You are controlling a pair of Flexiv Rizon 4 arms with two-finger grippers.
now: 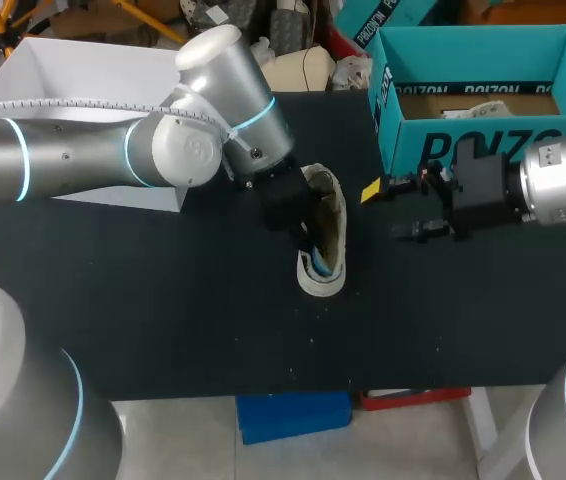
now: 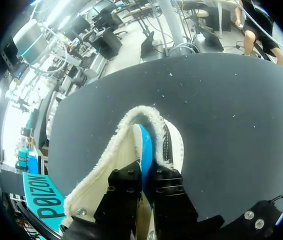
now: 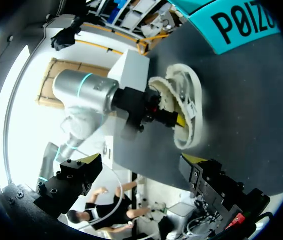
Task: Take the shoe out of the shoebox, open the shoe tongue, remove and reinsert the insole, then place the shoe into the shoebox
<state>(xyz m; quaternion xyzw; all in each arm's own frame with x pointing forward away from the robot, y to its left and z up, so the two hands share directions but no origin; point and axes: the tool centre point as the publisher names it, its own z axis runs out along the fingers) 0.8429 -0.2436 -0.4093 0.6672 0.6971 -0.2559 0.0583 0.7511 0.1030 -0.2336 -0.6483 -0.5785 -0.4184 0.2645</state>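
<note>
The shoe (image 1: 330,218) lies on the black bench (image 1: 163,300) near the middle, out of the teal shoebox (image 1: 483,150), which stands open at the far right. The shoe's long axis runs from the far side of the bench toward the near edge, with its fleece-lined opening turned toward the left arm. The left pincer (image 2: 149,175) reaches into that opening. In the left wrist view its two black fingers stand narrow and close on either side of the blue insole (image 2: 145,145), gripping it along its edge. The insole runs ahead of the pincer along the shoe's length, so by judgement the pull or push must follow that axis, not cross it. The right pincer (image 1: 391,210) hangs wide and empty between the shoe and the shoebox, just to the right of the shoe and apart from it. The left arm is the nearer one and is already engaged. The right arm is placed to steady the shoe's wall if the insole drags the shoe along the bench
</note>
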